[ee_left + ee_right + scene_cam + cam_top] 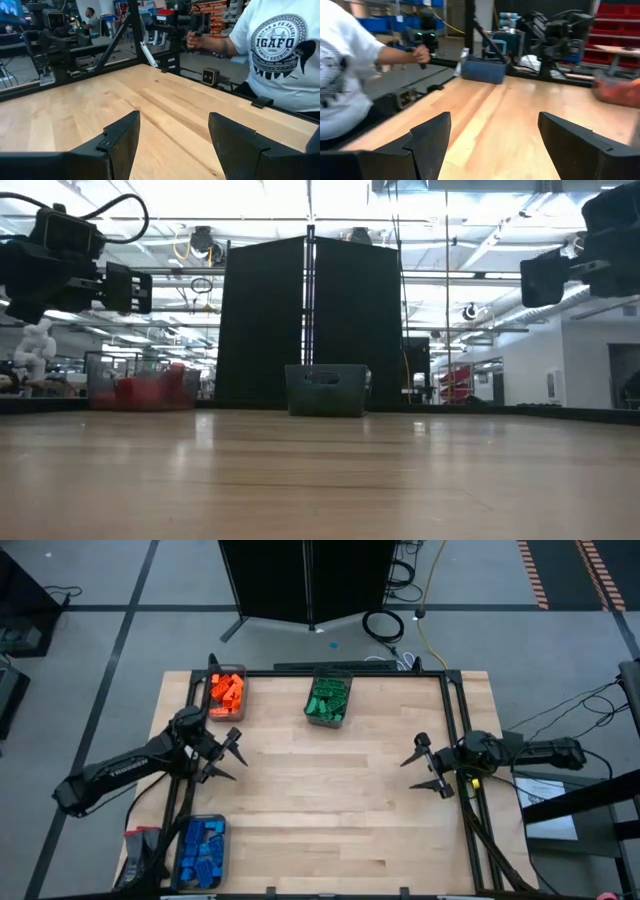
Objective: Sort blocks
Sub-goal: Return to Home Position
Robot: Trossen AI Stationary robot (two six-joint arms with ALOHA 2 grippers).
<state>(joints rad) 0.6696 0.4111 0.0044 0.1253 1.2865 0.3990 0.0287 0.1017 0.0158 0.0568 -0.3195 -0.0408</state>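
Three sorted lots on the table [330,810]. Blue blocks [201,852] fill the near-left bin [224,840] at the table's near left corner. Orange blocks [227,690] lie in the far-left bin [243,710] at its far left corner. My left gripper [238,755] hangs above the table's left side, fingers wide apart, nothing held. Green blocks [328,698] sit in the far-middle bin [328,724], midway along the table's far edge. My right gripper [408,773] hovers above the table's right side, fingers spread, empty. A person in a white shirt [280,55] stands at the table's near edge.
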